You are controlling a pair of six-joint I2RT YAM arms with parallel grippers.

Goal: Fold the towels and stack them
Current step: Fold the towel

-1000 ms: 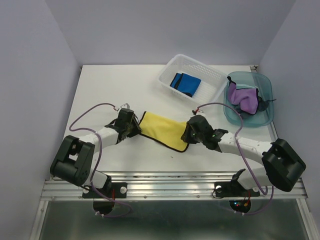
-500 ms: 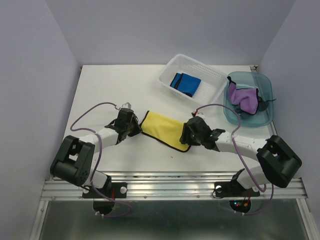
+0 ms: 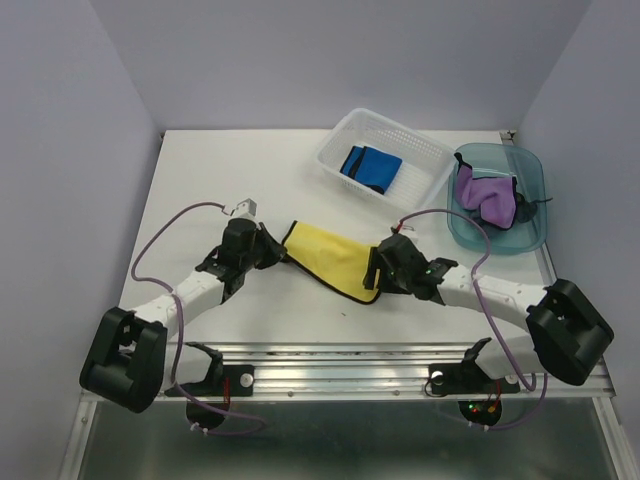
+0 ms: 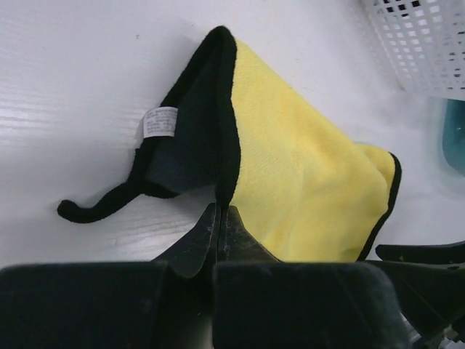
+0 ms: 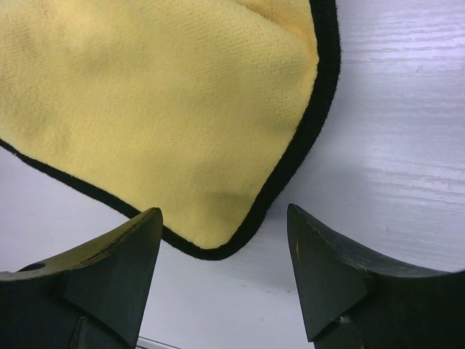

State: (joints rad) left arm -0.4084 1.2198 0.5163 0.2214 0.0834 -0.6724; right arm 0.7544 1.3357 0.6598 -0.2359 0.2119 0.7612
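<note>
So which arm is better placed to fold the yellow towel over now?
Left, probably. The left gripper is shut on the black-trimmed edge of the yellow towel and could carry it over. The right gripper stands open at the opposite corner, gripping nothing.

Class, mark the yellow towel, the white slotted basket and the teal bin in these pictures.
yellow towel (image 3: 328, 258), top external view, middle of its yellow face.
white slotted basket (image 3: 408, 135), top external view, far wall.
teal bin (image 3: 500, 241), top external view, near wall.

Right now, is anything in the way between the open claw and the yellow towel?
No, nothing visible. The right gripper is open, and the yellow towel has its black-edged corner right at the fingertips, lying on the table.
</note>
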